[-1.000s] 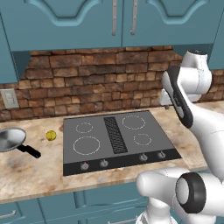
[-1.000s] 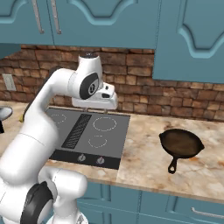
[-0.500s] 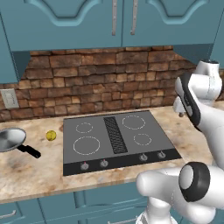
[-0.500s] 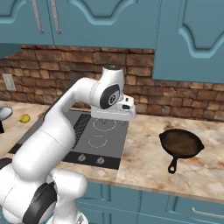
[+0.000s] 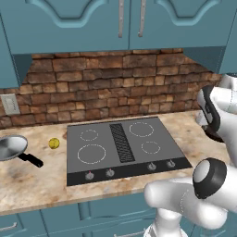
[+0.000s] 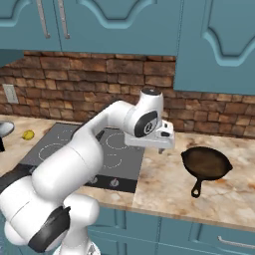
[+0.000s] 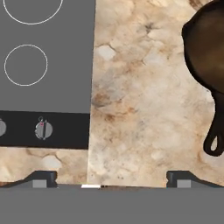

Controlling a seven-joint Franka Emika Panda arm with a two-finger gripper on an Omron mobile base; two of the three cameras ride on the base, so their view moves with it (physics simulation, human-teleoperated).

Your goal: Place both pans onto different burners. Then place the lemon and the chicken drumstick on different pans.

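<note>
The dark brown pan [image 6: 206,162] lies on the marbled counter right of the cooktop, its black handle [image 6: 197,187] pointing toward the front edge. My gripper [image 6: 158,147] hovers open between the cooktop's right edge and that pan, holding nothing. In the hand view my gripper [image 7: 111,179] points down at bare counter, with the dark brown pan [image 7: 208,48] at the right. The silver pan [image 5: 11,147] rests on the counter far left, and the lemon [image 5: 54,143] sits beside it. The burners [image 5: 91,153] are bare white circles. The chicken drumstick is out of view.
The dark grey cooktop [image 5: 159,150] has a black ribbed vent strip [image 5: 120,141] down its middle and knobs [image 7: 43,130] along its front. A brick backsplash and teal cabinets rise behind the counter. A wall socket [image 5: 9,104] is at the far left.
The arm has swung right, from above the cooktop's right burners to over the counter beside the dark brown pan. The jaws stayed open.
</note>
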